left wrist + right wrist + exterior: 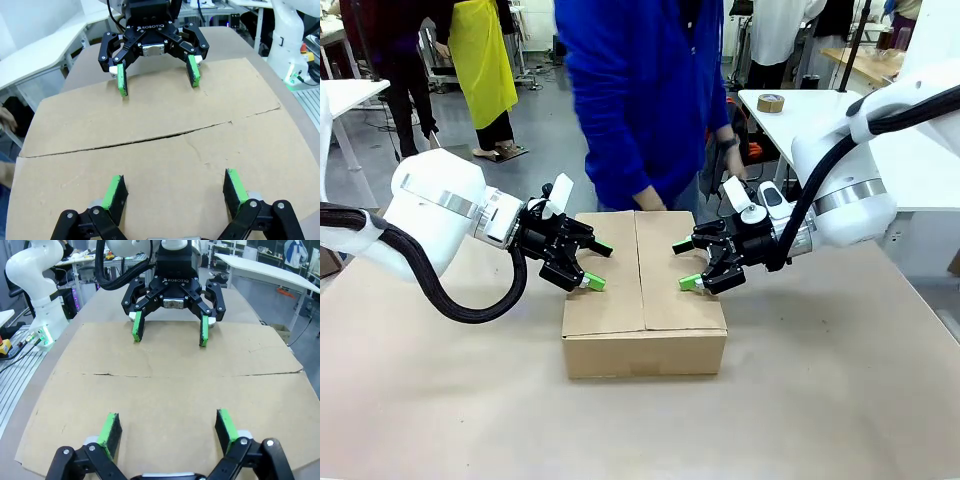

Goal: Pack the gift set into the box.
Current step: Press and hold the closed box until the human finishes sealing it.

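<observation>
The left tool (590, 265) hangs with its 2 green pads spread wide and nothing between them, just over the left top flap of the box (643, 330). The right tool (687, 265) mirrors it over the right flap, also spread and empty. The 2 tools face each other across the box. In the left wrist view the right tool (157, 75) sits straight ahead, beyond the seam (150, 140); in the right wrist view the left tool (169, 329) does the same.

The seam between the closed flaps runs crosswise between the tools, away from the robot toward the person. Each tool stands about equally far from it, so neither arm is nearer; each has its own flap directly beneath.

The box rests on the table (440, 400), flaps folded flat and unsealed. The gift set is presumably inside, though the closed flaps hide it. The person's hand (650, 200) rests at the far edge of the box, just beyond both tools. Any next press probably goes straight down from each tool.
</observation>
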{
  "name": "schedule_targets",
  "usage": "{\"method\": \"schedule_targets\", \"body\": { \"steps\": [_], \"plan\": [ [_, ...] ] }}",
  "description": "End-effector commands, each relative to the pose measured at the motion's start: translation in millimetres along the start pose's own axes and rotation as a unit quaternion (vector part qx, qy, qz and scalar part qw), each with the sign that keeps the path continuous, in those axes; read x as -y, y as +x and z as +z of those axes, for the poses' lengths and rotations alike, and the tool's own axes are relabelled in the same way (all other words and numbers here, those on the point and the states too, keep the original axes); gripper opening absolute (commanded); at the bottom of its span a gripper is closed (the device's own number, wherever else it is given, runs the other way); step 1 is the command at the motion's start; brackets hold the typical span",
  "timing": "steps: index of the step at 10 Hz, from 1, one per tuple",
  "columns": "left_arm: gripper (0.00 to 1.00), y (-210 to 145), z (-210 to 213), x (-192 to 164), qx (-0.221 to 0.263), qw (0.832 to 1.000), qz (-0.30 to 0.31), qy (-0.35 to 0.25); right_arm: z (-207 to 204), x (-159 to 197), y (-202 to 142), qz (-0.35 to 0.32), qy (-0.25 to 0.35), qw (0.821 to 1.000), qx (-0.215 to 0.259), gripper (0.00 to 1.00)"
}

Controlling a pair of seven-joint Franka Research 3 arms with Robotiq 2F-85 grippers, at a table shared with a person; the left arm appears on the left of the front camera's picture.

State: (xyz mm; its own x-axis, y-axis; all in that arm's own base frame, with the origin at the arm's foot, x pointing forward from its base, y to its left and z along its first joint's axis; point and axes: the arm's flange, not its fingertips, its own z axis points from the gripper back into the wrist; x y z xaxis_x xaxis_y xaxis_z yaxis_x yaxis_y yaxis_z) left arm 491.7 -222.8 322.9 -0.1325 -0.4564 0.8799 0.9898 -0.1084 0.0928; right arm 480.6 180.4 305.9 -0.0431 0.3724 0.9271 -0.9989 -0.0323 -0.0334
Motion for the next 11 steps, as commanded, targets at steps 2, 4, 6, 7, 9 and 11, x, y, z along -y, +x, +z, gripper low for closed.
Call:
{"method": "schedule_targets", "body": {
  "steps": [2, 4, 6, 7, 9, 11],
  "plan": [
    [1.0, -3.9, -1.4, 2.6, 0.006, 1.0, -0.01, 0.005, -0.4, -3.9, -1.0, 0.002, -0.002, 1.0, -0.009, 1.0],
    [1.0, -3.9, -1.4, 2.6, 0.006, 1.0, -0.01, 0.005, -0.4, -3.9, -1.0, 0.002, -0.002, 1.0, -0.009, 1.0],
    [1.0, -3.9, -1.4, 2.6, 0.006, 1.0, -0.01, 0.005, -0.4, -3.9, -1.0, 0.002, -0.002, 1.0, -0.009, 1.0],
    [1.0, -3.9, -1.4, 2.6, 0.006, 1.0, -0.01, 0.005, -0.4, -3.9, -1.0, 0.002, -0.002, 1.0, -0.009, 1.0],
    [1.0, -3.9, -1.4, 2.6, 0.006, 1.0, -0.01, 0.005, -0.4, -3.9, -1.0, 0.002, -0.002, 1.0, -0.009, 1.0],
    [1.0, -3.9, -1.4, 2.6, 0.006, 1.0, -0.01, 0.005, -0.4, -3.9, -1.0, 0.002, -0.002, 1.0, -0.009, 1.0]
  ]
}}
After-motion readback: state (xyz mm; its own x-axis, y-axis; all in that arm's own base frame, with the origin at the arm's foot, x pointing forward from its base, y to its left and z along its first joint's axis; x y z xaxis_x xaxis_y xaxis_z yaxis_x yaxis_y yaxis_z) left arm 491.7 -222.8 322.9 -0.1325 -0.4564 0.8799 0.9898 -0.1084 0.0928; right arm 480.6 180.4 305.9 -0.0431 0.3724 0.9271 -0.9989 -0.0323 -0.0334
